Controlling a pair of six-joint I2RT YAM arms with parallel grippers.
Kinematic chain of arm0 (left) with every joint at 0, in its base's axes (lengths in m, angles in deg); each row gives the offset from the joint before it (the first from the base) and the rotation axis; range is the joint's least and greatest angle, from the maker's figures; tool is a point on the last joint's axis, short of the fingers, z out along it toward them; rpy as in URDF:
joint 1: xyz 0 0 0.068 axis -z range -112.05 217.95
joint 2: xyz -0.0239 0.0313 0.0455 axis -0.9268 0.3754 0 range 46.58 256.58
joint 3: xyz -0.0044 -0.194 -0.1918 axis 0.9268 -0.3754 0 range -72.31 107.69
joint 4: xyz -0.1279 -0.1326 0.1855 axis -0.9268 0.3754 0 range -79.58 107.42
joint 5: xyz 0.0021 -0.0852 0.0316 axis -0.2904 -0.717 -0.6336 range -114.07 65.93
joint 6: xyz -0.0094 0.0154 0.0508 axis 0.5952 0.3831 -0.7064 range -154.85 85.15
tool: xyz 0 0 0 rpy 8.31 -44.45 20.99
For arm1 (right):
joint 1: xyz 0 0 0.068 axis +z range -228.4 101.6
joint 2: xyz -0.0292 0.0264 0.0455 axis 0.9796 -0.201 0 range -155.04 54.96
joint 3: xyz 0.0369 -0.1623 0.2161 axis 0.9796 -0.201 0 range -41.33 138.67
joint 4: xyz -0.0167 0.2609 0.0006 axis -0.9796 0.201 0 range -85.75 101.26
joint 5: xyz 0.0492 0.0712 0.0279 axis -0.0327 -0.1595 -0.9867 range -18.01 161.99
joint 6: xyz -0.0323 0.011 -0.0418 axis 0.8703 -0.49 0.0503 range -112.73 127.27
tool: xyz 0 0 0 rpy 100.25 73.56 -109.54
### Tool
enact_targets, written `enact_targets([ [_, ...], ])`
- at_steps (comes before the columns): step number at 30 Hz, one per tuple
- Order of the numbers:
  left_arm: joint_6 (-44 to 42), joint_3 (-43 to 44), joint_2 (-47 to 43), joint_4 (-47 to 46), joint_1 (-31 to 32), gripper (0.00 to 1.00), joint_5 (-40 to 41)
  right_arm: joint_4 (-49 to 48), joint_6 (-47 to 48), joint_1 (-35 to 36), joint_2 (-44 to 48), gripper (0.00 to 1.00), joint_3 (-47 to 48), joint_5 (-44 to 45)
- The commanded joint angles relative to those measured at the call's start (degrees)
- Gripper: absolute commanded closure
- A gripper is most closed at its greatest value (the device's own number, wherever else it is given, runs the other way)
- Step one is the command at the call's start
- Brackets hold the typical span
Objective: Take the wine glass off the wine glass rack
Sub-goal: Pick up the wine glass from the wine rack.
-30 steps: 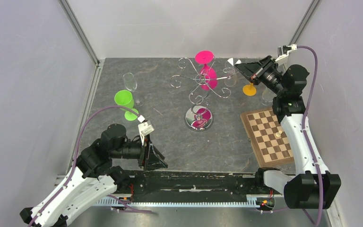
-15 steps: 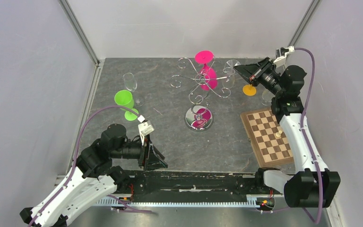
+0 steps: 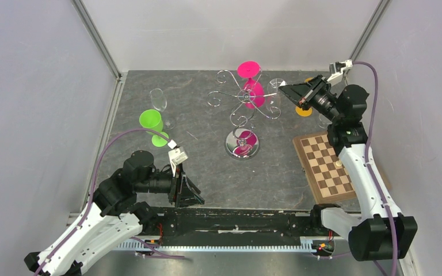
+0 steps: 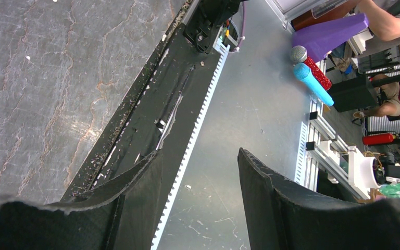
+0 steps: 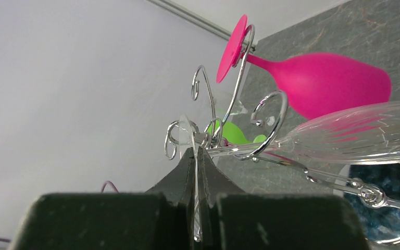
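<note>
The right gripper (image 5: 197,156) was clenched on the thin foot disc of the clear stemmed wine glass (image 5: 354,133) — its stem lay in a scroll arm of the shiny chrome wire rack (image 5: 269,110), beside a hot-pink wine glass (image 5: 317,80). The left gripper (image 4: 199,156) was released and empty — over the table's near edge.

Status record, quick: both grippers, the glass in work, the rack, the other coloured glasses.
right gripper: shut on the foot of the clear wine glass
clear wine glass: lying sideways, stem in a scroll hook of the wine glass rack, not yet off
left gripper: open, holding nothing
pink glass: hangs on the rack's far side
green glass: stands left of the rack
</note>
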Motion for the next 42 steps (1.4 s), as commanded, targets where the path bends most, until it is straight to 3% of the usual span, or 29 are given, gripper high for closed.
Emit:
enact_targets([
  [1, 2.1, 0.2, 0.2, -0.9, -0.3, 0.39, -0.1, -0.3, 1.7, 1.8, -1.1, 1.00, 3.5, 1.0],
  [24, 2.1, 0.2, 0.1, -1.1, -0.3, 0.39, -0.2, 6.6, 7.3, 5.1, -12.1, 1.00, 16.6, 6.0],
  [42, 2.1, 0.2, 0.4, -1.0, -0.3, 0.39, -0.4, 6.4, 8.2, 0.2, -12.6, 1.00, 15.6, 8.5],
])
